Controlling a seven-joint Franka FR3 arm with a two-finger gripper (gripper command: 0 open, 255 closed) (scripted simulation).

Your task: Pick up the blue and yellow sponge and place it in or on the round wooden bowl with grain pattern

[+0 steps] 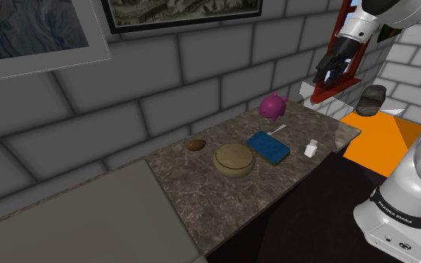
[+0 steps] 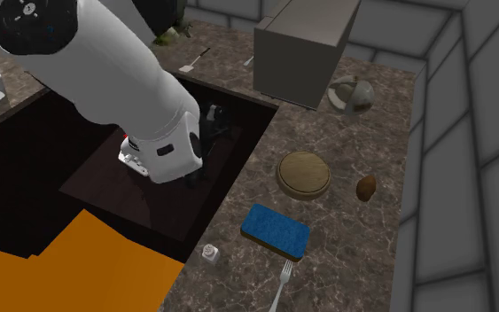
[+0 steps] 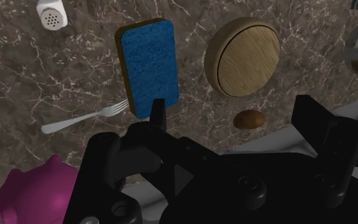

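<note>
The tool (image 1: 330,73) hangs wide and empty high and off to one side of the sponge (image 3: 148,63) — a skewed descent could clip the neighbouring fork (image 3: 85,118).

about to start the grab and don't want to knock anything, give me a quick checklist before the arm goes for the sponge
1. Gripper open: ok, fingers stand apart, nothing between them.
2. Gripper over sponge: not ok, it hangs high, off to one side.
3. Sponge top clear: ok, it lies flat on the counter.
4. Fork clear of sponge: cannot tell, its tines reach the sponge's edge.
5. Bowl free: ok, nothing on it.
6. Path from sponge to bowl: ok, nothing lies between.
</note>
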